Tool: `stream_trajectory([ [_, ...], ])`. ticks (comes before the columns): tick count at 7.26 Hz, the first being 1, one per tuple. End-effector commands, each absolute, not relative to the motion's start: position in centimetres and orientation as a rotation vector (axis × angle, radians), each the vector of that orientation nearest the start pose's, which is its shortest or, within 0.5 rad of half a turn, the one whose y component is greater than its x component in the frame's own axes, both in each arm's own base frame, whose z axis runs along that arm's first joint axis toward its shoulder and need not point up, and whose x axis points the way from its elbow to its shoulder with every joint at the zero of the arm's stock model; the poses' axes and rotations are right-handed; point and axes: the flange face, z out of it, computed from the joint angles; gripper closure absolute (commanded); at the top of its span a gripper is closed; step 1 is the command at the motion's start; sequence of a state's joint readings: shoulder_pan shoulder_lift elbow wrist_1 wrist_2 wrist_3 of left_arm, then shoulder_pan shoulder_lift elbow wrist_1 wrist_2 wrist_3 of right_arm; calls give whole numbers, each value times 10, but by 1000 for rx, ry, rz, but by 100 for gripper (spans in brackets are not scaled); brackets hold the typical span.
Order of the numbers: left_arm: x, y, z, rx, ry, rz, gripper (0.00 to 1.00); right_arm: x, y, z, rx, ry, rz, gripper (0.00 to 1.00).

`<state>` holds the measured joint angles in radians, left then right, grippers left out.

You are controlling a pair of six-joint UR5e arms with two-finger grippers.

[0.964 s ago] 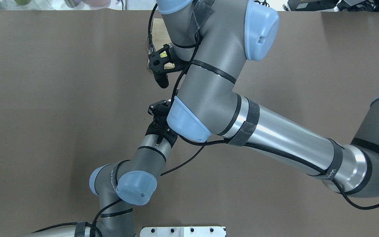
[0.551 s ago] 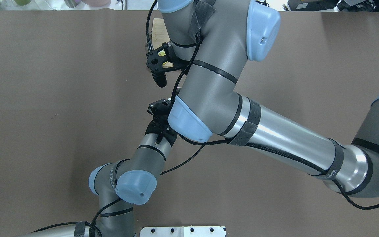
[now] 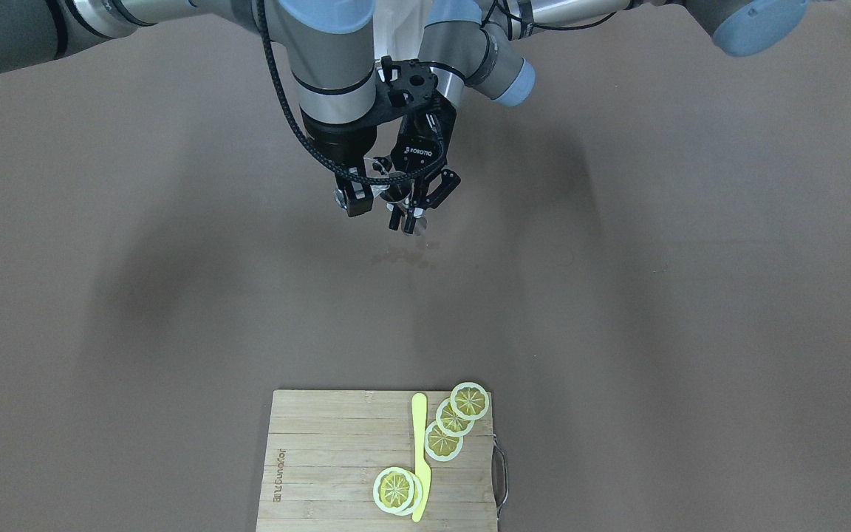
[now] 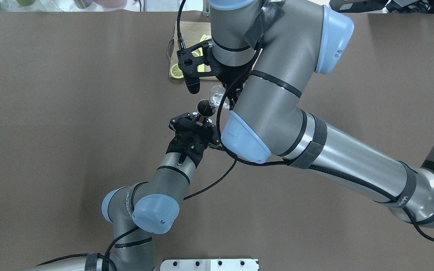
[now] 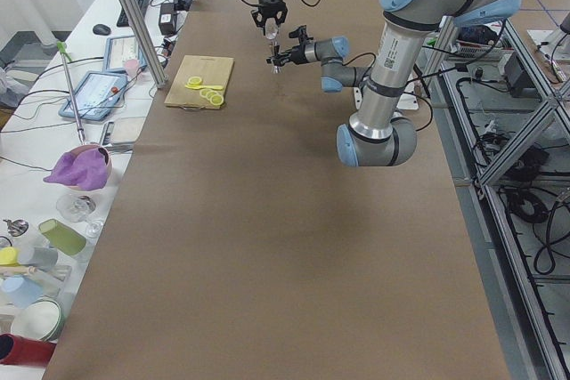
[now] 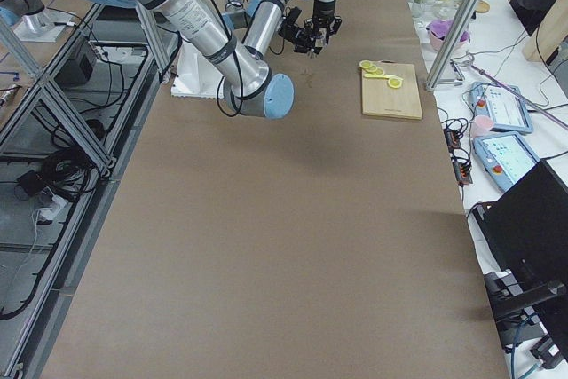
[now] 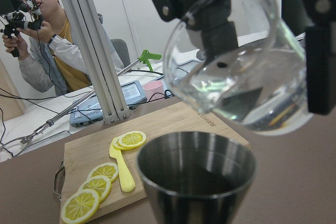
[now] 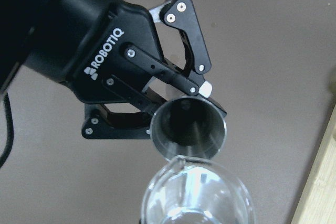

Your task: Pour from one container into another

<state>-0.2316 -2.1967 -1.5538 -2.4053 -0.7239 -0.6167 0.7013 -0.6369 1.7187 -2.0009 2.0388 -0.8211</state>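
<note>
The steel jigger (image 4: 205, 108) stands upright in the air, with my left gripper (image 4: 203, 115) shut on its narrow waist. In the left wrist view its open cup (image 7: 197, 174) fills the lower middle. The clear glass (image 7: 236, 66) hangs just above it, tilted with its lip toward the cup and clear liquid pooled in its low side. My right gripper (image 7: 262, 45) is shut on the glass, a black finger (image 7: 210, 30) on each side. In the right wrist view the glass rim (image 8: 197, 198) lies just beyond the jigger's mouth (image 8: 189, 127). I cannot make out a stream.
A wooden cutting board (image 3: 337, 458) with lemon slices (image 3: 444, 441) and a yellow knife (image 3: 419, 451) lies on the far side of the table, past both grippers. Faint wet marks (image 3: 400, 258) show on the brown table below the jigger. My right arm's wrist (image 4: 245, 141) hangs near the left wrist.
My right arm has swung rightward in the overhead view, uncovering the glass, the jigger and part of the cutting board. The left arm has stayed in place.
</note>
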Motion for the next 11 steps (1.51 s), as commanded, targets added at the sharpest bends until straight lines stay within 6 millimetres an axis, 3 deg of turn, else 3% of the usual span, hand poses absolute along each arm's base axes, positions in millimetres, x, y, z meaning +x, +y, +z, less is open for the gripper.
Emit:
stream_trajectory([
  [1,584,-351,193,1301,717,-24,100,-405,-492,97,811,-578,-1709,100],
  [3,583,-352,194,1315,686,12,100,-375,-486,139,869,-589,-1692,100],
  [5,578,-351,209,1308,675,25,100,-363,-491,176,929,-606,-1684,100],
  [8,528,-340,235,1311,686,17,100,-325,-488,246,1006,-616,-1655,100],
  [11,517,-338,263,1302,660,29,100,-277,-478,331,1048,-636,-1618,100],
])
